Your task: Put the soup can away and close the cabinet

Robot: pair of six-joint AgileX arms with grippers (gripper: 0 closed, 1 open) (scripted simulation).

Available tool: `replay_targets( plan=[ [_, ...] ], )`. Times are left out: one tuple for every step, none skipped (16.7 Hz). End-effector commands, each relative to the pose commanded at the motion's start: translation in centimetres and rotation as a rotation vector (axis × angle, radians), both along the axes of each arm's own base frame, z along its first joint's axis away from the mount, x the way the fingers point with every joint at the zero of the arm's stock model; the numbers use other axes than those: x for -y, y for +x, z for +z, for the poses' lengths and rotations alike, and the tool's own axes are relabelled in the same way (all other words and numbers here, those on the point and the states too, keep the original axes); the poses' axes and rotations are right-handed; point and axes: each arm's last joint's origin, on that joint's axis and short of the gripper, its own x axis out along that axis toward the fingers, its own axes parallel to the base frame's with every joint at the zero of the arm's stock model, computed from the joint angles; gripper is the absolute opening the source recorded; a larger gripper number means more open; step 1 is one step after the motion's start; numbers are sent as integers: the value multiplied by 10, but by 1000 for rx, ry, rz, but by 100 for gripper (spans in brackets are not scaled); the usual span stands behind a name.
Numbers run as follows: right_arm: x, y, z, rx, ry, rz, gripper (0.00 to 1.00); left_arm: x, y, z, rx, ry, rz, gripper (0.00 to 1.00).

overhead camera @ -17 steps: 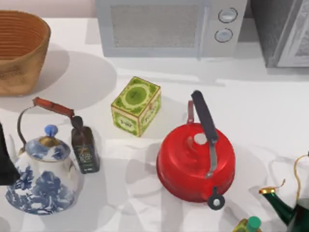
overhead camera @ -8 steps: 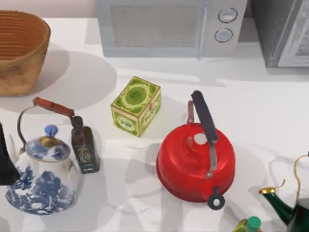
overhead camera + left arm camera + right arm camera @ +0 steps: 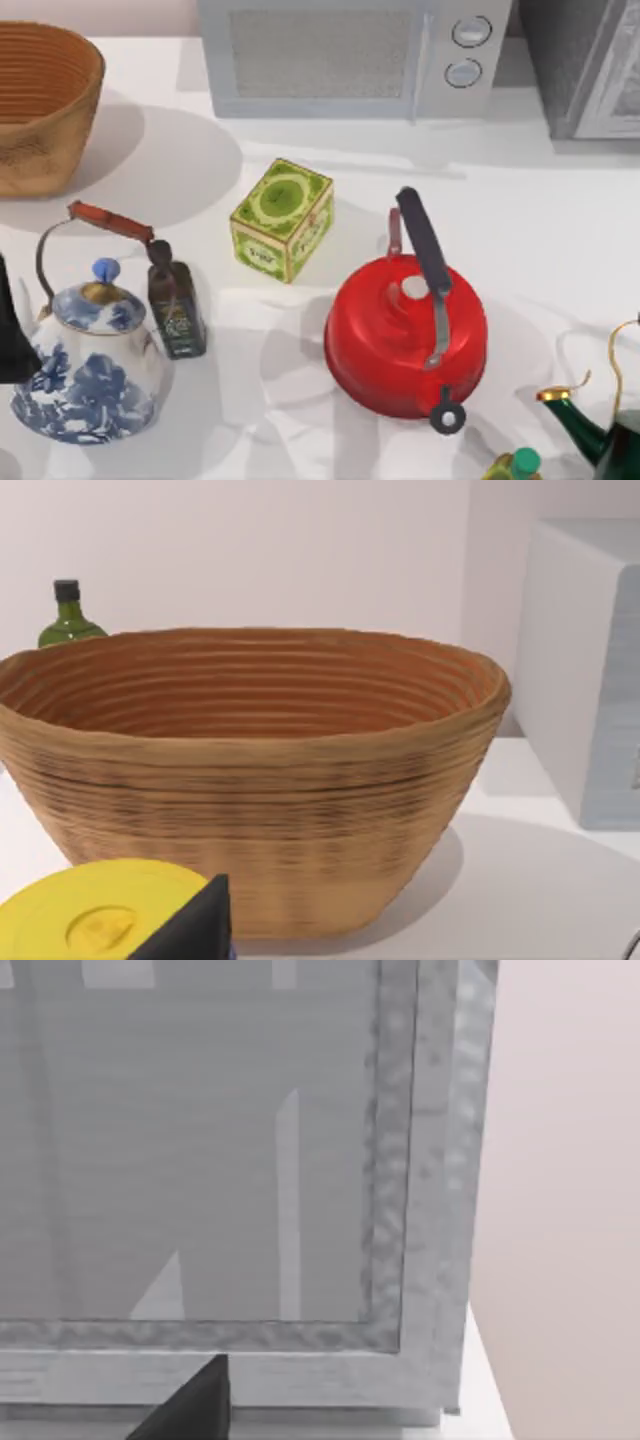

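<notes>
Top view: cabinet (image 3: 585, 65) cropped at right corner, both hands' grip state unclear

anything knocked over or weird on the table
Nothing stands out: the round red kettle, green square tea tin, blue-and-white porcelain teapot and small dark bottle all stand upright, with no spills.

cabinet (image 3: 585, 65) right of microwave (image 3: 350, 55); tea tin (image 3: 282, 220) before microwave.

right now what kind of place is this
Most likely a kitchen counter: a white microwave at the back, a red kettle and a blue-and-white teapot in front, and a grey cabinet at the far right.
</notes>
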Motion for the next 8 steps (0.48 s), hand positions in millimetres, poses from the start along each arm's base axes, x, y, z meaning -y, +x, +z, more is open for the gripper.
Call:
replay_targets(
  plan=[
    [9, 4, 10, 0, 0, 0, 100, 0, 0, 0, 0, 0, 0, 100],
    [17, 8, 22, 0, 0, 0, 100, 0, 0, 0, 0, 0, 0, 100],
    [26, 11, 35, 0, 0, -1, 100, 0, 0, 0, 0, 0, 0, 100],
    [34, 14, 50, -1, 1, -1, 100, 0, 0, 0, 0, 0, 0, 100],
    [42, 17, 66, -1, 2, -1, 100, 0, 0, 0, 0, 0, 0, 100],
    [48, 20, 83, -1, 2, -1, 100, 0, 0, 0, 0, 0, 0, 100],
    [52, 21, 101, -1, 1, -1, 100, 0, 0, 0, 0, 0, 0, 100],
    [55, 22, 120, 0, 0, -1, 100, 0, 0, 0, 0, 0, 0, 100]
  ],
)
